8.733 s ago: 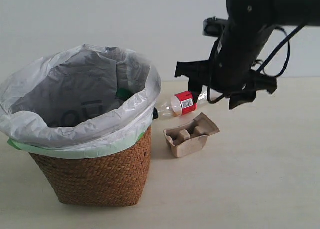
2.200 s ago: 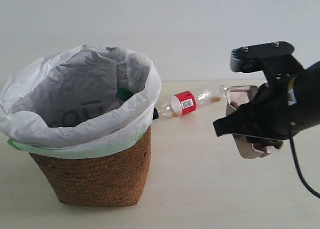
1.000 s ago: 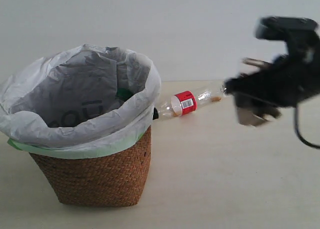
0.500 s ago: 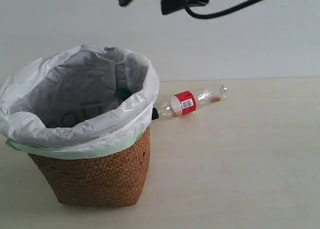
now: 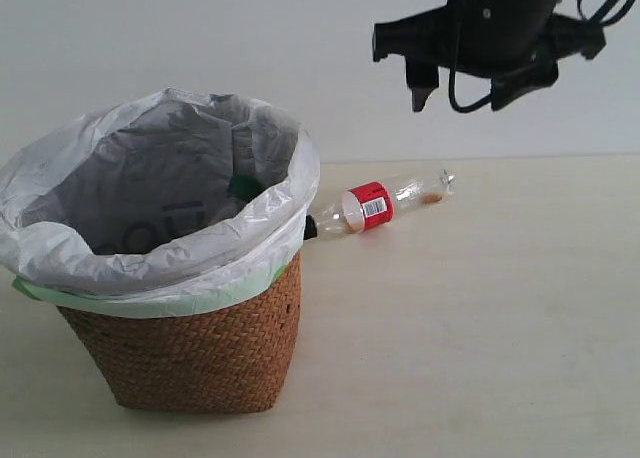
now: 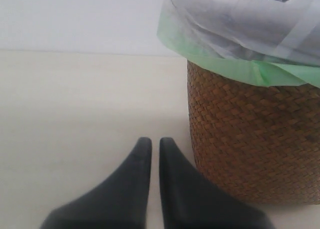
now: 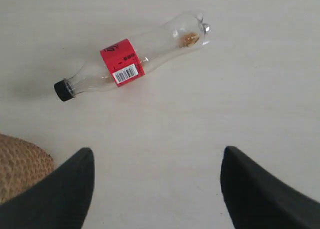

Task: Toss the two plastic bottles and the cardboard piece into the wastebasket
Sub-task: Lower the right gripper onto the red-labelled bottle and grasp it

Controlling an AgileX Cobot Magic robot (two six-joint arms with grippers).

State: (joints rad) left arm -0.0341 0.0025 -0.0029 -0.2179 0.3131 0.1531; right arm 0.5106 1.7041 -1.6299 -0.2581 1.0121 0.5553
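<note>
The wicker wastebasket [image 5: 190, 348], lined with a white bag, stands at the left. Inside it a green cap [image 5: 243, 186] of the larger bottle peeks out; the rest of that bottle is hidden. The slim red-label bottle [image 5: 375, 206] lies on its side on the table just right of the basket, black cap toward it; it also shows in the right wrist view [image 7: 127, 64]. My right gripper [image 5: 465, 93] hangs high above this bottle, open and empty [image 7: 157, 154]. My left gripper [image 6: 151, 140] is shut, low beside the basket [image 6: 250, 139]. The cardboard piece is out of view.
The beige table [image 5: 480, 328] stretches to the right and front of the basket. A plain pale wall [image 5: 300, 48] stands behind.
My right gripper, which held the cardboard piece low at the right, rose, swung over the basket and came back right, now empty. The cardboard piece is gone from the table.
</note>
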